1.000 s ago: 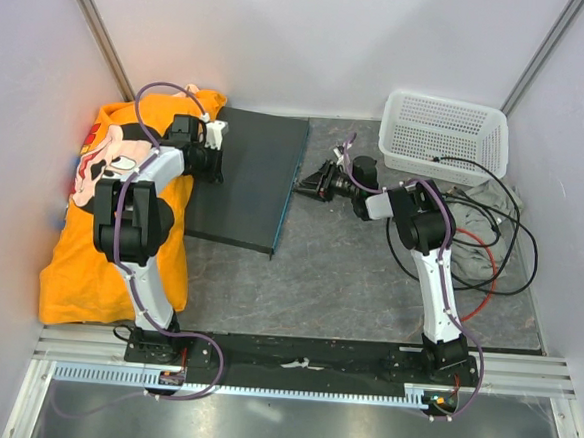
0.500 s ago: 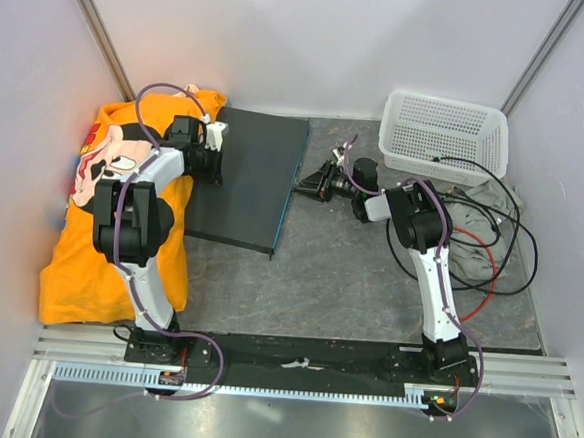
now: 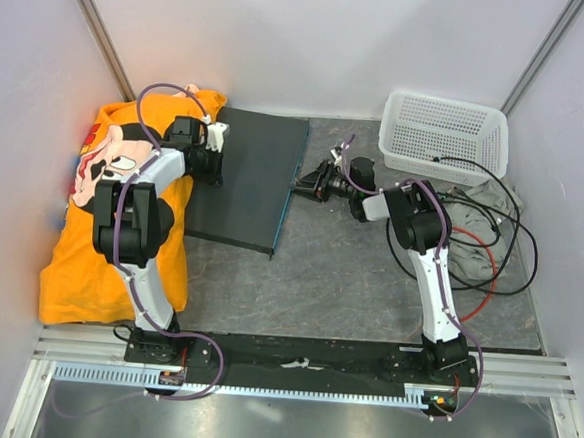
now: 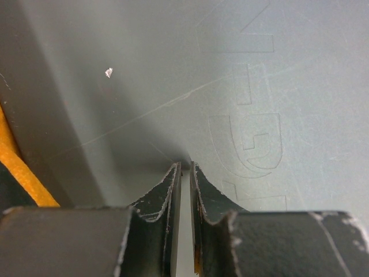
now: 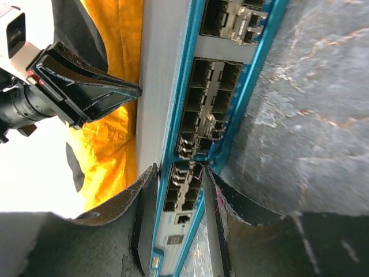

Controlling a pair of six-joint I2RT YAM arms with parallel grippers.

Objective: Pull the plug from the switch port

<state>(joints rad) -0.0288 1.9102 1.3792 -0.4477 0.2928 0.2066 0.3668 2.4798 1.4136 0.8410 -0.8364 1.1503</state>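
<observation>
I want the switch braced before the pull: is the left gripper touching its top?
Touching. The left wrist view shows the left gripper tip-down on the switch, tips and shadow meeting with no gap.

So the switch (image 3: 247, 176) is a flat, wide box lying flat at the back left of the table (image 3: 348, 273). It's turned a little off square, so the narrow front face (image 5: 199, 115) looks right, toward the middle. The top (image 4: 173, 75) is dark blue-grey, with fine scratches, faint embossed lettering and one tiny white speck. The front is teal-blue with blocks of small sockets (image 5: 202, 92) stacked in two rows. A few have metal hardware seated in them, though I can't make out what exactly.
</observation>
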